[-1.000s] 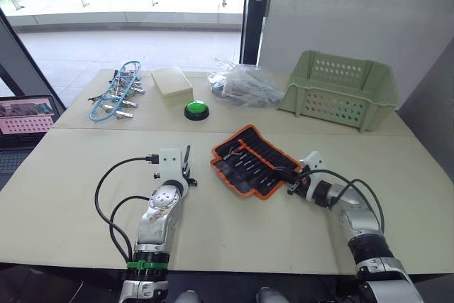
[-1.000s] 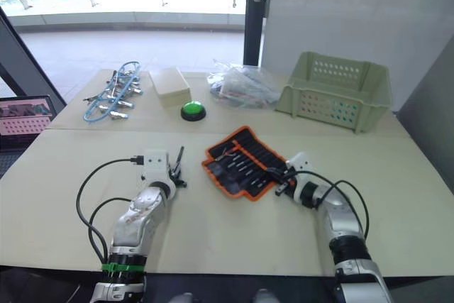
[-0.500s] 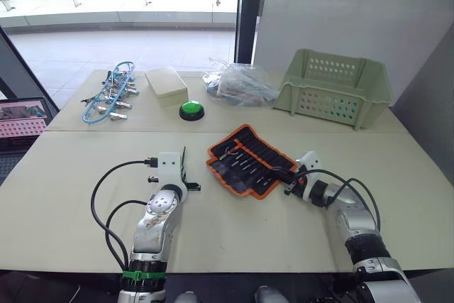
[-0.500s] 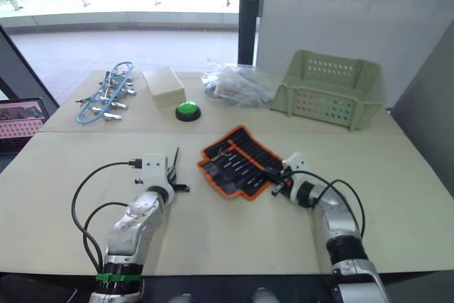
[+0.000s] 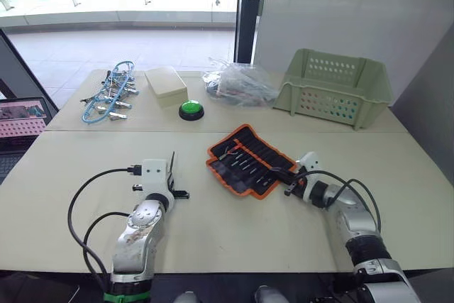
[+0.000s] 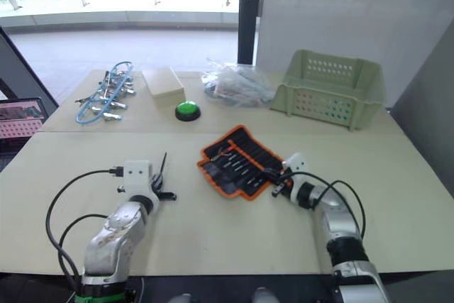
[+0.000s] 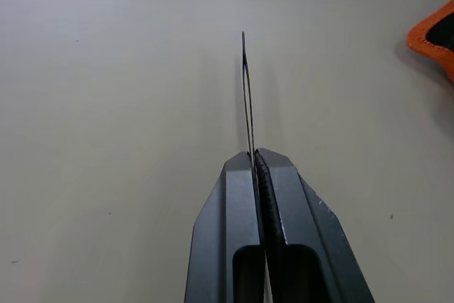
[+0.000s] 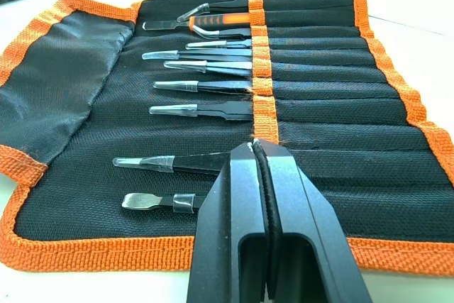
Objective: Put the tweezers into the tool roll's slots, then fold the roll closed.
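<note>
The tool roll [image 5: 248,161] lies unfolded flat on the table, black with orange edging. Its slots [image 8: 319,83] hold several tweezers [image 8: 206,86], tips pointing out toward the flap. My left gripper [image 7: 255,155] is shut on one slim black tweezers [image 7: 246,90], which sticks straight out past the fingertips. It hovers over bare table to the left of the roll [image 5: 172,175]. My right gripper [image 8: 255,145] is shut, its tips over the roll's near right edge [image 5: 287,179]; nothing shows between its fingers.
A green plastic basket [image 5: 333,89] stands at the back right. A crumpled plastic bag [image 5: 237,83], a green button [image 5: 189,109], a beige box [image 5: 165,83] and clips on blue cables [image 5: 110,94] line the far table. A laptop [image 5: 21,117] sits off the left edge.
My left arm has drawn leftward, away from the roll, still holding the tweezers. The right gripper has stayed at the roll's edge. The head camera shifted slightly.
</note>
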